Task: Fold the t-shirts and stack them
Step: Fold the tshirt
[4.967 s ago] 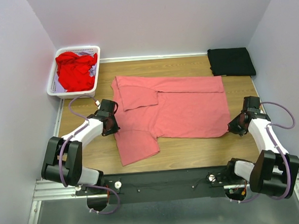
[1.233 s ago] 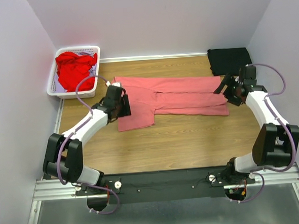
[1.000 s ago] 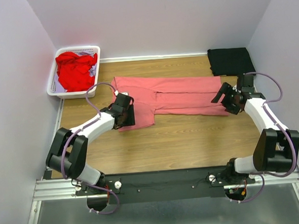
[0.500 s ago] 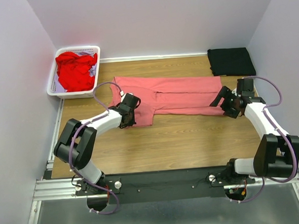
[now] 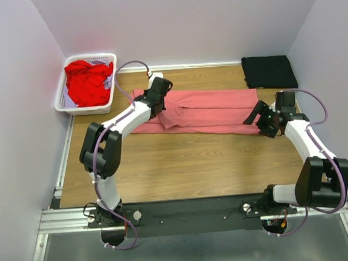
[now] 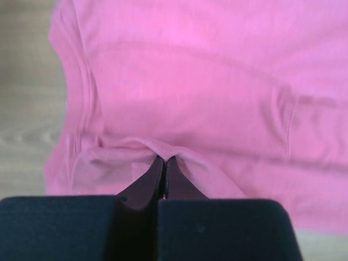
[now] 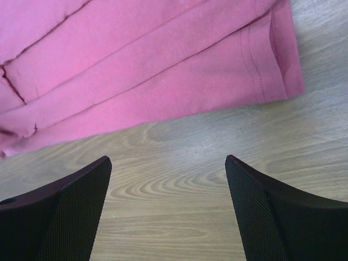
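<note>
A pink t-shirt [image 5: 220, 111] lies as a long folded strip across the middle of the wooden table [image 5: 188, 165]. My left gripper [image 5: 161, 91] hovers over its left end, shut on a raised ridge of the pink fabric; in the left wrist view the jaws [image 6: 164, 161] meet on that fold, with the pink t-shirt [image 6: 206, 81] spread beyond. My right gripper [image 5: 262, 117] stands open at the shirt's right end. In the right wrist view its fingers [image 7: 73, 201] straddle bare wood just short of the pink t-shirt's [image 7: 141, 65] hem corner, holding nothing.
A folded black t-shirt [image 5: 269, 71] lies at the back right corner. A white basket [image 5: 63, 90] at the back left holds a crumpled red t-shirt [image 5: 87, 81]. Walls close in the table on three sides.
My left gripper shut on the shirt's near-left part and carried it toward the back over the shirt's left end. My right gripper moved a little toward the back and opened.
</note>
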You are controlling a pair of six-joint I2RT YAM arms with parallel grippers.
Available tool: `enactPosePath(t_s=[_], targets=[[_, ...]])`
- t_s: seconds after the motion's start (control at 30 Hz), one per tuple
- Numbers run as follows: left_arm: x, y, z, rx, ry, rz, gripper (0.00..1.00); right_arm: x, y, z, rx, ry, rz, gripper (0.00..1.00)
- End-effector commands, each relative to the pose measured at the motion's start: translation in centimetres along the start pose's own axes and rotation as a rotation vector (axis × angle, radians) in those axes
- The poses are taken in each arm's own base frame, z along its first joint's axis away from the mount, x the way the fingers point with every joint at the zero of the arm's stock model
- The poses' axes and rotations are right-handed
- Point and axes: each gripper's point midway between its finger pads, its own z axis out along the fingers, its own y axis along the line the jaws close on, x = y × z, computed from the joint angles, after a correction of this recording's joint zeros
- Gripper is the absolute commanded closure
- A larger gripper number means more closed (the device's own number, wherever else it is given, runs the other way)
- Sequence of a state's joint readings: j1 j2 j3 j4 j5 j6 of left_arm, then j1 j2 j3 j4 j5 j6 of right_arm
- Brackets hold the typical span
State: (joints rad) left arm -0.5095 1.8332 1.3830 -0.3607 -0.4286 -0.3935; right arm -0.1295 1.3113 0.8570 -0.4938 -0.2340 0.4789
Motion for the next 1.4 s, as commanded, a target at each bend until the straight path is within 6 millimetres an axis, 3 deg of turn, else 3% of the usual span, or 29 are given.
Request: enactPosePath(t_s=[0.0,0.27,0.57,0.7,0.8,0.83,0.97,1.03,1.2,1.3,1.37], targets=[[-2.6,0.4,3.4,-0.084,-0.054,0.037,1.00,1.1,0.2,-0.4,-0.031,0.019,-0.040,0.08],[-6.5,-1.0,7.9,-0.085,-0.113,-0.006,1.00,1.2,1.0,-0.6,-0.075,0.030,-0.076,0.08],[-8.8,-1.3,9.5,-0.061,-0.157,-0.064,0.99,0.2,1.2,0.2,-0.069,0.044,-0.089,0.09],[-8.2,-1.7,10.4,-0.046,-0.144,-0.048,0.91,-0.5,1.5,0.6,-0.067,0.044,-0.087,0.09],[-7.4,-1.5,11.0,-0.052,-0.127,-0.045,0.79,-1.1,1.9,0.7,-0.072,0.039,-0.090,0.09],[-7.3,-1.5,11.1,-0.049,-0.123,-0.045,0.68,-1.3,2.0,0.6,-0.074,0.035,-0.091,0.09],[-7.4,-0.3,10.4,-0.060,-0.118,-0.062,0.38,-1.9,1.7,0.7,-0.049,0.017,-0.096,0.09],[-7.6,0.3,9.8,-0.065,-0.116,-0.073,0.32,-2.1,1.3,0.7,-0.022,0.004,-0.087,0.09],[-8.3,2.3,6.0,-0.053,-0.125,-0.137,0.31,-2.8,-0.4,1.4,0.076,-0.028,-0.044,0.10],[-7.9,3.4,3.6,-0.048,-0.135,-0.161,0.34,-3.0,-0.7,2.3,0.088,-0.031,-0.005,0.19],[-7.3,4.0,2.8,-0.040,-0.131,-0.169,0.42,-3.1,-0.3,3.2,0.067,-0.036,0.028,0.27]])
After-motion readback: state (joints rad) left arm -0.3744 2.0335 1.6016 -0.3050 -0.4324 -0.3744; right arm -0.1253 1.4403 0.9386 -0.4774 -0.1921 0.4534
